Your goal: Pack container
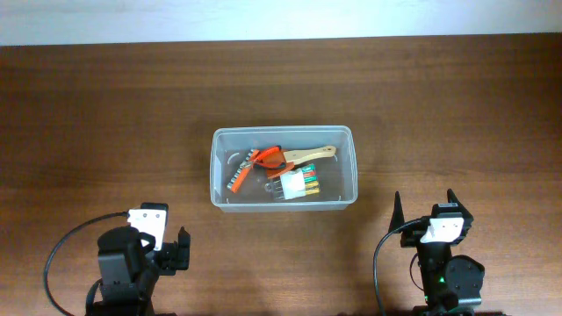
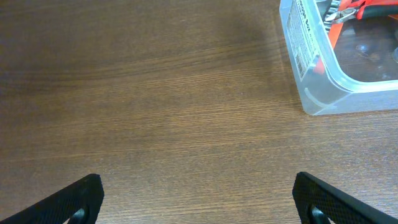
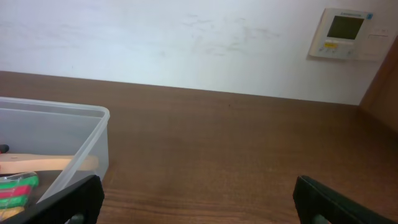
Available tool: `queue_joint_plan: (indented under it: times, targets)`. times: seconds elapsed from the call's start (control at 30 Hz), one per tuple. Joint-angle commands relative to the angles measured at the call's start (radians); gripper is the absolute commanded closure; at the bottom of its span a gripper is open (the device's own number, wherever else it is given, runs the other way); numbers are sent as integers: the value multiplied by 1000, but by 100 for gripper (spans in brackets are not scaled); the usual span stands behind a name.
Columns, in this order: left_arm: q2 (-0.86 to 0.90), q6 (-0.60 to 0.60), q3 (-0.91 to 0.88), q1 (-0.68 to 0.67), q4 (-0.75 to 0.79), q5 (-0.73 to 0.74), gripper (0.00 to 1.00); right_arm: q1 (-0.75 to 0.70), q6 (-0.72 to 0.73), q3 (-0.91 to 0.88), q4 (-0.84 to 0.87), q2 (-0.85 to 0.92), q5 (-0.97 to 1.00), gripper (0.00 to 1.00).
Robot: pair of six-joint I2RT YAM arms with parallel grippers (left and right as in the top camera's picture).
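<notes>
While both arms sat at the near edge of the bench [image 1: 88,105], the left claw [image 2: 196,190] and the right claw [image 1: 425,204] each stood with jaws spread wide and nothing between them. The container [image 1: 281,131] lay ahead of both, forward and to the right of the left claw and forward and to the left of the right claw, touching neither. Inside it were orange-handled pliers [image 1: 270,159], a wooden-handled tool [image 1: 313,155], an orange strip of bits [image 1: 238,177] and a white holder of coloured bits [image 1: 301,184]. No loose item showed on the bench in any view, so the packing looked largely done. No lid was visible.

Likely hazards, judged from this layout: the container was probably light, so a claw sent forward low could strike its near wall and slide it across the smooth wood. Its clear rim would also be easy to misjudge. A finger reaching inside could catch the wooden-handled tool, which lay slantwise, and lever contents out. Nothing stood between either claw and the container. Beyond the right claw rose a pale wall [image 3: 155,37] carrying a small control panel [image 3: 344,34], well apart from the work.
</notes>
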Motion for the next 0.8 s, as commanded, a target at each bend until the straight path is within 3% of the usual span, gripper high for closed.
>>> queue_joint_plan:
  times: [0.0, 0.17, 0.27, 0.4, 0.63, 0.77]
  targets:
    - [-10, -4, -5, -1, 4, -31, 1, 6, 8, -6, -9, -10, -13, 1]
    - [-147, -5, -23, -59, 30, 146, 1, 6, 8, -6, -9, -10, -13, 1]
    - [-273, -5, -79, -123, 121, 192, 1, 6, 8, -6, -9, -10, -12, 1]
    - [-400, -5, -226, -152, 384, 149, 1, 6, 8, -6, -9, -10, -13, 1]
    - [-419, -5, -475, -152, 938, -2, 1, 6, 8, -6, -9, -10, -13, 1]
    - [-425, -14, -497, -152, 903, -35, 1, 6, 8, -6, -9, -10, -13, 1]
